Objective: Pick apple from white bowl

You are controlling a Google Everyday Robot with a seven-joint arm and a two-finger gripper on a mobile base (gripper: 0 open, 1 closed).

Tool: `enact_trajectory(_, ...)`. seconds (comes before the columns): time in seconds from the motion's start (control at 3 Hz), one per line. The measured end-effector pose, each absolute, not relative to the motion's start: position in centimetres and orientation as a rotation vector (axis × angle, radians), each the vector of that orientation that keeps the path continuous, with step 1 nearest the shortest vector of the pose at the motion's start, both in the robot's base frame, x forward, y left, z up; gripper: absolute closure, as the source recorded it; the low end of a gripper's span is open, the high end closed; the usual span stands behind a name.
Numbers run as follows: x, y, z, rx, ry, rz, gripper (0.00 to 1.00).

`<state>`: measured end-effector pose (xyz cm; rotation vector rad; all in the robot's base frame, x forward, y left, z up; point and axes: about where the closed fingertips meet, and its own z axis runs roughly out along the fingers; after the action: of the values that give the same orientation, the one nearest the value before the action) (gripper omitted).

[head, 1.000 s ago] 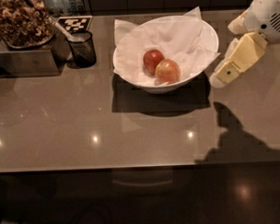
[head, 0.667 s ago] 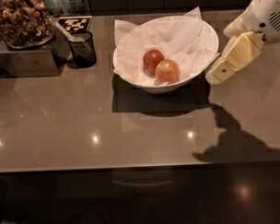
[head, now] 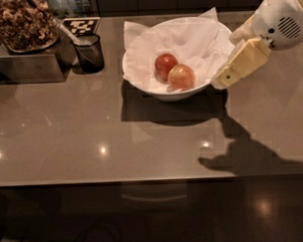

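The end effector point(head: 225, 80) is hovering, its jaws open; just left, the white bowl point(head: 180, 95) is holding the apple point(head: 181, 76).

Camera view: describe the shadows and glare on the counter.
In the camera view, the bowl casts a dark shadow toward the near edge; the gripper, beside the bowl's right rim, throws a shadow lower right; small glare spots dot the counter; the apple is evenly lit.
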<state>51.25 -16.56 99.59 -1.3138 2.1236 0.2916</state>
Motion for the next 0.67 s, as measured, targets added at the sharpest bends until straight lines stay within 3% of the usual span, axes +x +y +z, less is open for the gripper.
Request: enact_trajectory(0.67, 54.6, -10.2, 101.0, -1.354, 1.958, 0.286, 0.18)
